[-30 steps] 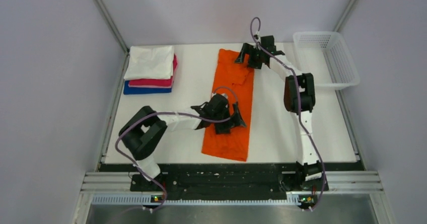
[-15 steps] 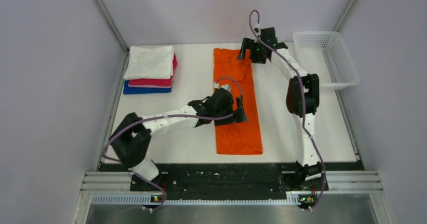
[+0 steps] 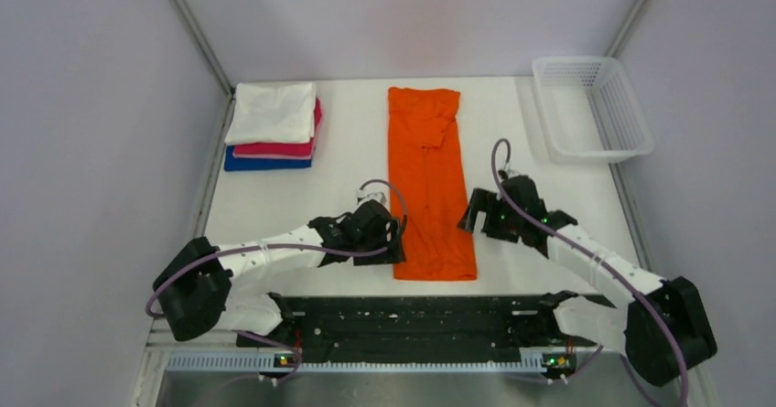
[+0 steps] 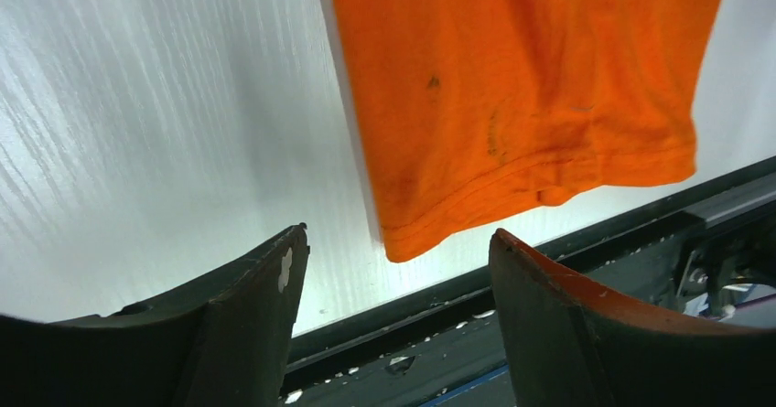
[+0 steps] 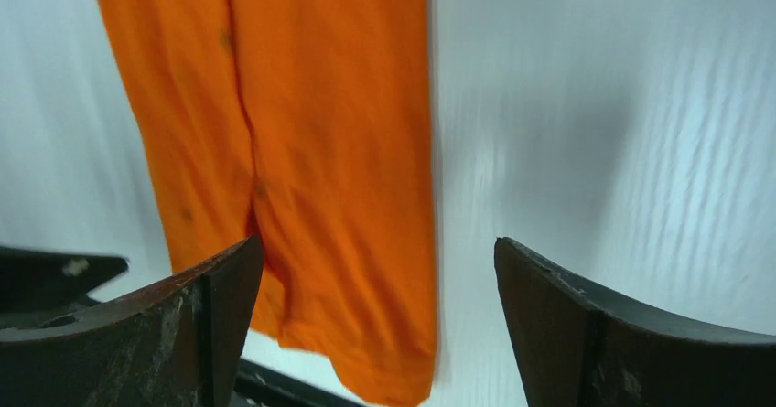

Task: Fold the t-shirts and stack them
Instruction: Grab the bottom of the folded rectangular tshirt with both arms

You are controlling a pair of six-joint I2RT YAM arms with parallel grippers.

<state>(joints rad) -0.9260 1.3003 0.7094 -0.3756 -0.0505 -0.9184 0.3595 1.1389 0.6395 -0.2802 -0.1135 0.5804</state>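
Note:
The orange t-shirt (image 3: pixel 430 183) lies flat on the white table as a long narrow strip running from the back to the near edge. Its near hem shows in the left wrist view (image 4: pixel 512 105) and in the right wrist view (image 5: pixel 302 151). My left gripper (image 3: pixel 389 242) is open and empty, just left of the shirt's near left corner. My right gripper (image 3: pixel 476 219) is open and empty, just right of the shirt's near right edge. A stack of folded white, pink-red and blue t-shirts (image 3: pixel 273 125) sits at the back left.
A white plastic mesh basket (image 3: pixel 593 105) stands at the back right corner. The black rail (image 3: pixel 412 311) runs along the table's near edge, just in front of the shirt's hem. Grey walls close the left, back and right sides.
The right gripper has let go of the shirt's far end and swung back to the near right. The left gripper has pulled back off the shirt to its near left corner. The shirt now lies straight.

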